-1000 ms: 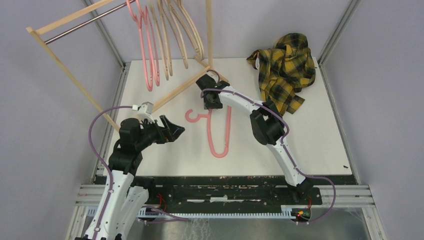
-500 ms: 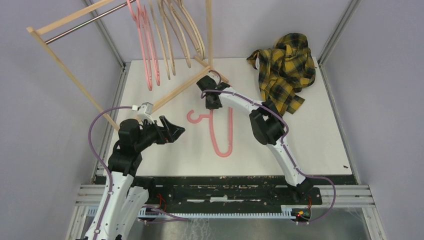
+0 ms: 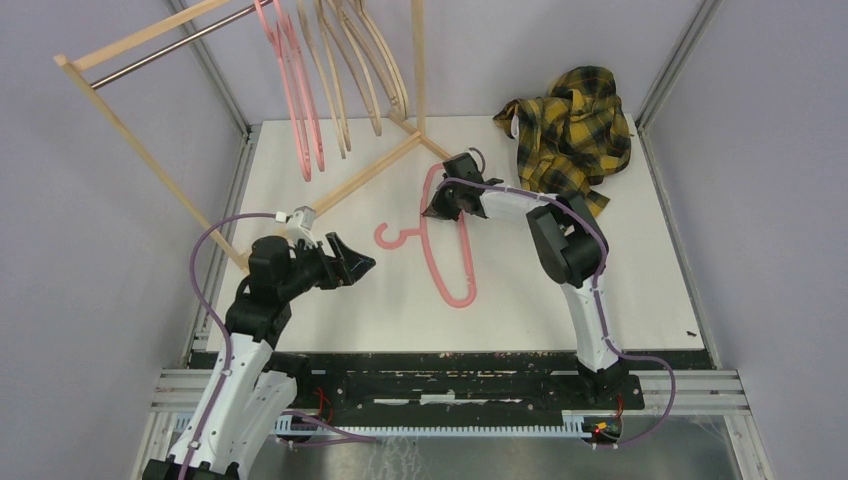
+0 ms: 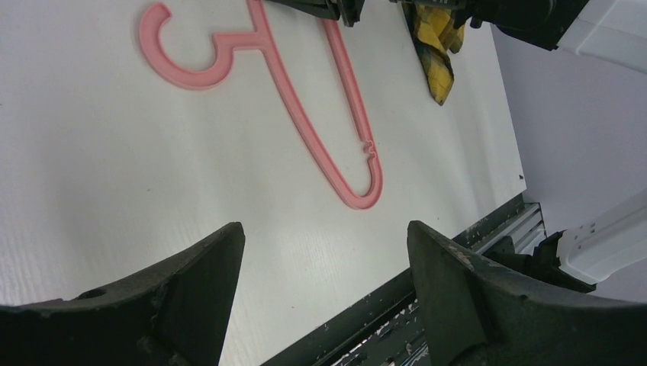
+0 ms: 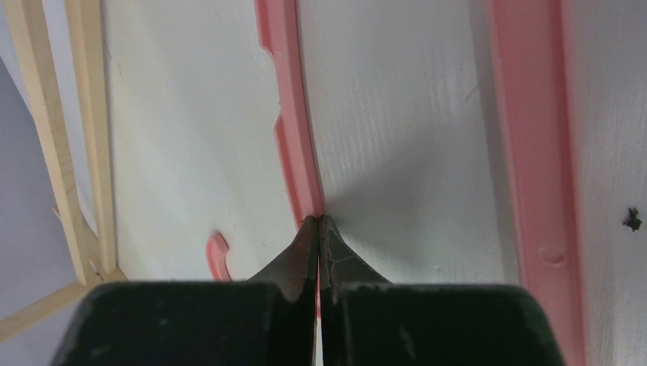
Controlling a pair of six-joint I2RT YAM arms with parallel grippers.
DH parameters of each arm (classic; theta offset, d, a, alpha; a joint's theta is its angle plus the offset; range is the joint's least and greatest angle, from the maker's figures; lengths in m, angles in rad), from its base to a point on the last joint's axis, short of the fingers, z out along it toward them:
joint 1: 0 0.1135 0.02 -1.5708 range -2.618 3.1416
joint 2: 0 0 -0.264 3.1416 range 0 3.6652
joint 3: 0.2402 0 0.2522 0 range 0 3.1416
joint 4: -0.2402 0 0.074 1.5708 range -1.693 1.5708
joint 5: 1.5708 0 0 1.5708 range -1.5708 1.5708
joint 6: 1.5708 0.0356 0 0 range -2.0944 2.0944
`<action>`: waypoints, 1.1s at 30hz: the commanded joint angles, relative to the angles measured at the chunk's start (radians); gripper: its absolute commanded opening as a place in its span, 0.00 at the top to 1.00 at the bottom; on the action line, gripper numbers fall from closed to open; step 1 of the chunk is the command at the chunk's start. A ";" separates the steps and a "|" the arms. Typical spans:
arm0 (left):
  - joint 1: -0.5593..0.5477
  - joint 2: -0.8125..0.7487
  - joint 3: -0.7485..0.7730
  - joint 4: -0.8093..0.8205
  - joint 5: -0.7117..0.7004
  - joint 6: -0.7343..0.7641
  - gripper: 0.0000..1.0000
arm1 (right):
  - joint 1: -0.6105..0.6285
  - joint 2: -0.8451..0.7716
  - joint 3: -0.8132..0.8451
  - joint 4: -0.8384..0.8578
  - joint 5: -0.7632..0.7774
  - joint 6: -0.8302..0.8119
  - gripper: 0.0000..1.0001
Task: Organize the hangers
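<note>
One pink hanger (image 3: 458, 297) lies on the white table (image 3: 620, 290), its hook (image 3: 390, 237) pointing left. My right gripper (image 3: 437, 205) is shut on the hanger's upper limb (image 5: 288, 76), the tips pinched tight on the thin plastic; the other limb (image 5: 530, 152) runs along the right of that view. My left gripper (image 3: 362, 265) hovers open left of the hook, holding nothing. In the left wrist view the same hanger (image 4: 305, 122) lies well beyond the spread left gripper (image 4: 324, 229). More hangers, pink (image 3: 300, 110) and beige (image 3: 350, 90), hang from the rail.
The wooden rack (image 3: 130, 130) with its metal rail (image 3: 170, 50) leans over the table's back left, one foot bar (image 3: 365, 175) lying just left of my right gripper. A yellow plaid shirt (image 3: 570, 130) is heaped at the back right. Metal frame rails border the near edge (image 3: 450, 385).
My right gripper has shut on the pink hanger's limb and turned nearly in place, nudging the hanger so its lower end shifted slightly right. The left arm moved slightly and its jaws narrowed a little.
</note>
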 commanded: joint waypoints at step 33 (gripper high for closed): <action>-0.277 0.126 -0.018 0.206 -0.211 -0.105 0.17 | 0.000 0.002 0.276 -0.592 0.352 -0.613 0.39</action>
